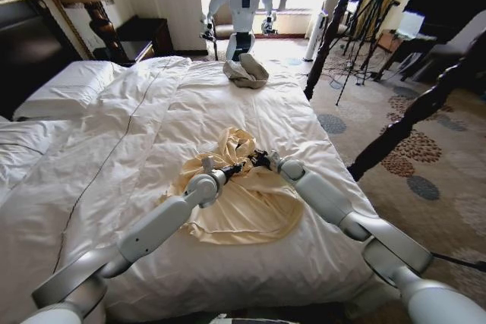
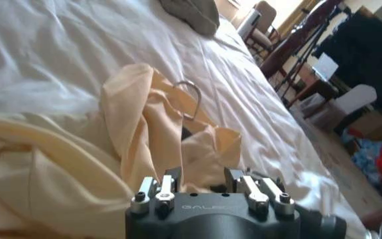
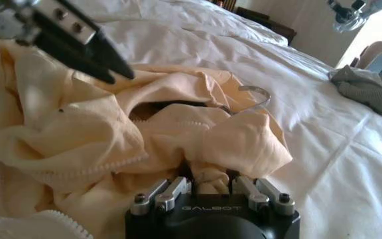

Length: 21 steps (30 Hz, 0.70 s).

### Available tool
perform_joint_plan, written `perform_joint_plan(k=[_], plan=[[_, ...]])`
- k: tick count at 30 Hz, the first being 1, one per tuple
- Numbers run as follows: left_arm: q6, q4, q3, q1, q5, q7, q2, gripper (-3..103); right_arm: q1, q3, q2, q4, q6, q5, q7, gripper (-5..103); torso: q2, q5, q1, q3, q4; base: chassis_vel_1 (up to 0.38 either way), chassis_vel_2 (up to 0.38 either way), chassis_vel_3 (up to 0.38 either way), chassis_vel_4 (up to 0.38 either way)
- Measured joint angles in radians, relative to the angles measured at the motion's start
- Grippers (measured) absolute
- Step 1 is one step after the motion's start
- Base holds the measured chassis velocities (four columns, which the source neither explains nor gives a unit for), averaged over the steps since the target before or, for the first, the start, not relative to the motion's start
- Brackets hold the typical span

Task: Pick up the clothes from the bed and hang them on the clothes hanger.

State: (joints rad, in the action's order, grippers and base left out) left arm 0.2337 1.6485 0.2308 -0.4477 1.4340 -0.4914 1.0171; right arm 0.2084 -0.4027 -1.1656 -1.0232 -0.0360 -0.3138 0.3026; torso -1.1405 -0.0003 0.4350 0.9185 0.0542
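- The shirt lies crumpled on the bed, near its foot-side edge and well short of the grey bundle at the far end; both arms meet over its upper fold.
- The hanger is tucked inside the shirt, with just its thin curved hook poking out of the neck opening toward the bundle — so the cloth seems partly threaded onto it already.
- The right gripper sits at the shirt's collar edge, jaws nearly closed on a bunched fold of cream cloth; I judge it is pinning that side so the fabric can be worked over the hanger.
- The left gripper hovers just beside the same fold, on the shirt's other side. Its jaws stand a little apart, with nothing plainly between them; fabric lies just past the tips.
- The shirt is thin, smooth and limp, pale cream-yellow, falling in soft ridges, with a ribbed hem line showing in the right wrist view.
- The duvet under it is white, quilted and puffy, creased around the shirt.
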Motion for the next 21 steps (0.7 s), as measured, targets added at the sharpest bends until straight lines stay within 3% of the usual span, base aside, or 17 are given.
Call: perform_joint_plan(k=[1,4,6,8,9,12,15,21], plan=[[0.000,0.000,0.000,0.000,0.000,0.000,0.000,44,0.000,0.000,0.000,0.000,0.000,0.000,0.000,22,0.000,0.0000,0.000,0.000,0.0000,0.000,0.000,0.000,0.000],[-0.023,-0.001,-0.047,0.004,-0.004,0.009,0.003,60,0.002,0.001,0.015,-0.015,0.027,0.008,-0.005,22,0.000,0.0000,0.000,0.000,0.0003,0.000,0.000,0.000,0.000],[-0.027,0.002,-0.059,-0.001,-0.015,0.014,-0.002,60,0.004,0.001,0.019,-0.019,0.034,0.010,-0.007,22,0.000,0.0000,0.000,0.000,0.0004,0.000,0.000,0.000,0.000],[-0.027,0.027,-0.099,-0.032,-0.051,0.022,-0.030,72,0.010,0.006,0.022,-0.028,0.058,0.017,-0.020,22,0.000,-0.0002,0.000,0.000,0.0004,0.000,0.000,0.000,0.000],[-0.027,0.027,-0.099,-0.032,-0.051,0.022,-0.030,72,0.010,0.006,0.022,-0.028,0.058,0.017,-0.020,22,0.000,-0.0002,0.000,0.000,0.0004,0.000,0.000,0.000,0.000],[-0.020,0.098,-0.170,-0.102,-0.076,0.023,-0.087,88,0.016,0.014,0.023,-0.042,0.097,0.039,-0.050,22,0.000,-0.0003,0.000,0.000,0.0001,0.000,0.000,0.000,0.000],[-0.018,0.162,-0.229,-0.175,-0.087,0.029,-0.142,97,0.017,0.020,0.032,-0.066,0.116,0.072,-0.080,22,0.000,-0.0004,0.000,0.000,-0.0002,0.000,0.000,0.000,0.000],[-0.026,0.250,-0.306,-0.274,-0.110,0.037,-0.199,100,0.018,0.025,0.044,-0.101,0.131,0.140,-0.150,22,0.000,-0.0004,0.000,0.000,-0.0002,0.000,0.000,0.000,0.000]])
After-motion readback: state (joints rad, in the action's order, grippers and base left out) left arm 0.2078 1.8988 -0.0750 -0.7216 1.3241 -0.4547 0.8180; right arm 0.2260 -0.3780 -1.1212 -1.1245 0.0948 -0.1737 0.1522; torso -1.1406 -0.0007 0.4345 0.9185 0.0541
